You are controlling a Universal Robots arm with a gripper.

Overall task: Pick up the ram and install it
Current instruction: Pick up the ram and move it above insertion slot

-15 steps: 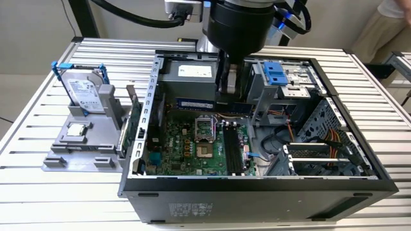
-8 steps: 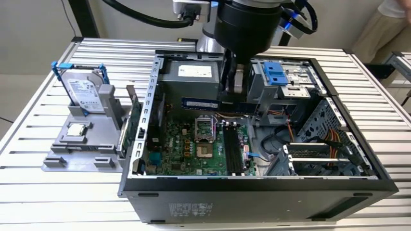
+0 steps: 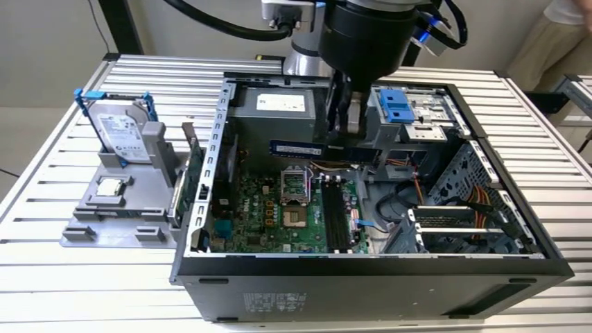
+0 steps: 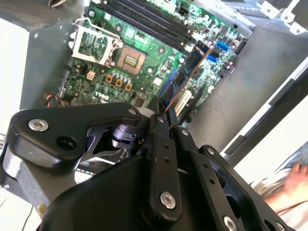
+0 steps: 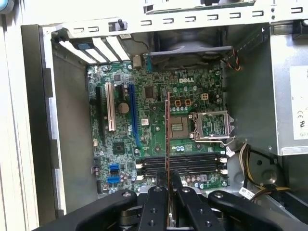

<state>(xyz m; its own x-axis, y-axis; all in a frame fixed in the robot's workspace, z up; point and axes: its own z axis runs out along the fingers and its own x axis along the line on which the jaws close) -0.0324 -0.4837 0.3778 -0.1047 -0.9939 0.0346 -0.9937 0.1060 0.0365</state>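
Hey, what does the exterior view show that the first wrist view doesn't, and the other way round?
Exterior view: the hard drive and the CPU chip on the grey stand beside the case. First wrist view: the case fan. Both: the gripper shut on the ram, held above the empty memory slots and CPU socket.

Robotics lab workbench. Slatted aluminium table [image 3: 83, 291], industrial arm [image 3: 365, 35] with black cable hoses [image 3: 218, 24], its gripper [image 5: 168, 177] above the bare motherboard [image 5: 154, 120] of an open desktop PC case [image 3: 370, 284]. Grey fixture [image 3: 102, 234] just beside the case props a hard drive [image 3: 120, 135] upright, with a small chip [image 3: 110, 186] lying flat on it. Plain wall [image 3: 46, 41] behind, dark frame post [image 3: 120, 24] at the table's far edge.
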